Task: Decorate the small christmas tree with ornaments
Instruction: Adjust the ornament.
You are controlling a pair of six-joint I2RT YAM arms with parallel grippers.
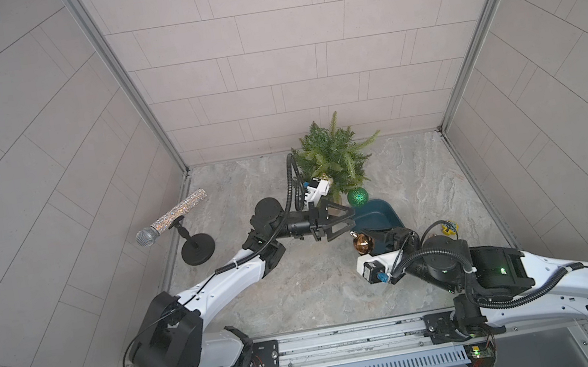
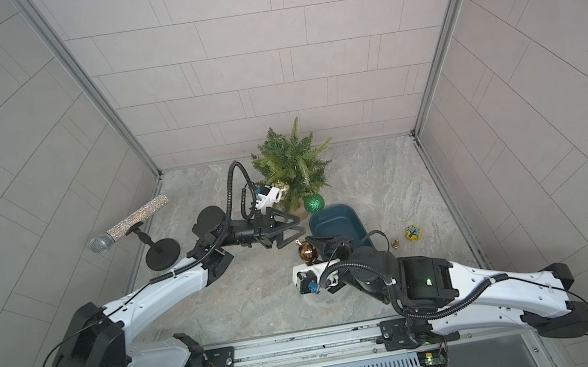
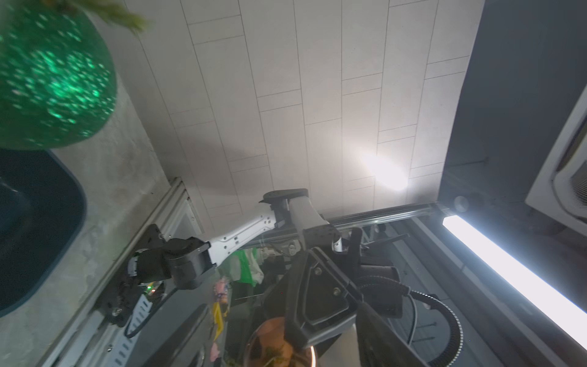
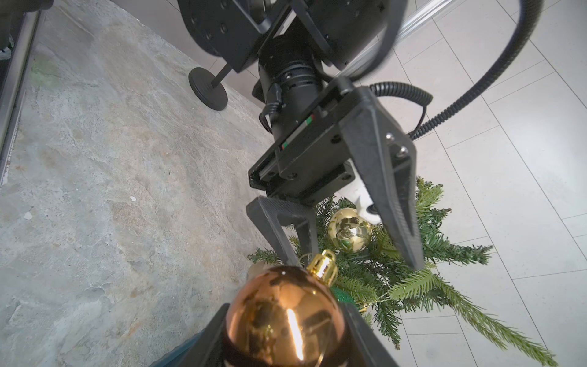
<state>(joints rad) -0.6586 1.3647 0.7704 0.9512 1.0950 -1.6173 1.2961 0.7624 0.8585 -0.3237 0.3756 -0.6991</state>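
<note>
A mirror-glossy finish is seen on the copper bauble (image 4: 284, 314) and the pale gold bauble (image 4: 348, 234); the green bauble (image 3: 50, 79) is coated in rough glitter. Matt plastic needles are borne by the tree (image 4: 413, 286). The fingers (image 4: 390, 184) of the left hand (image 4: 354, 262) are made of matt, ribbed black plastic. The table (image 4: 95, 190) is surfaced in matt, stone-like veining.

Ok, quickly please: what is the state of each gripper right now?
Left gripper: open, holding nothing.
Right gripper: closed on the copper-bronze bauble.
</note>
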